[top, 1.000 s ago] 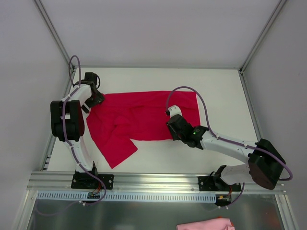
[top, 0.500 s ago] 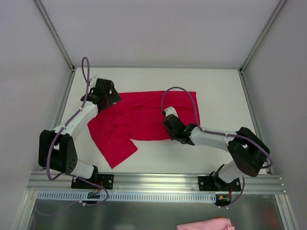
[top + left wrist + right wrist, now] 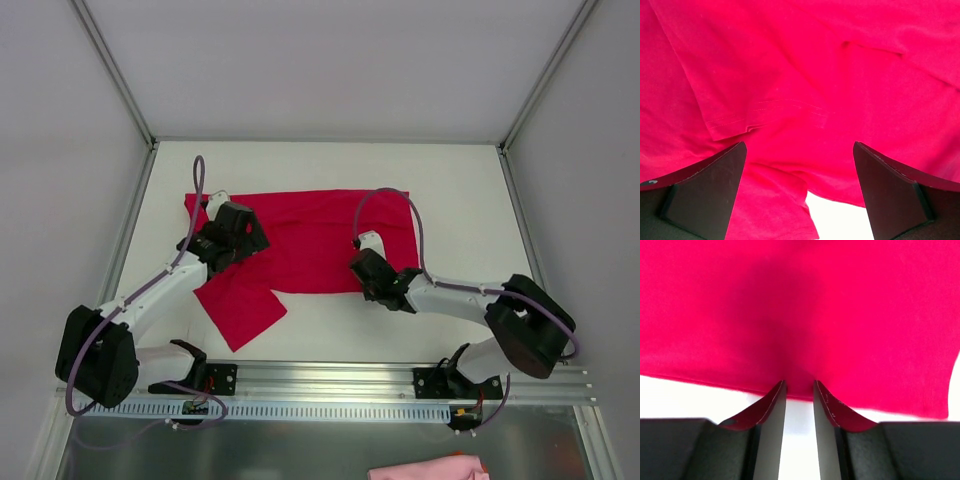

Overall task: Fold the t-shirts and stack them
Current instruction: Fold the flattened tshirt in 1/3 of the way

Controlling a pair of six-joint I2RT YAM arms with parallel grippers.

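We've got a white table (image 3: 460, 190), one red t-shirt (image 3: 310, 240) spread on it, rumpled at left.

place: robot lab cell | cues: aluminium frame (image 3: 330, 372), white enclosure panels (image 3: 320, 60), white table (image 3: 460, 190)

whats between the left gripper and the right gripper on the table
Only the red t-shirt. Its spread, slightly wrinkled cloth fills the stretch from the left gripper to the right gripper. The top view shows this.
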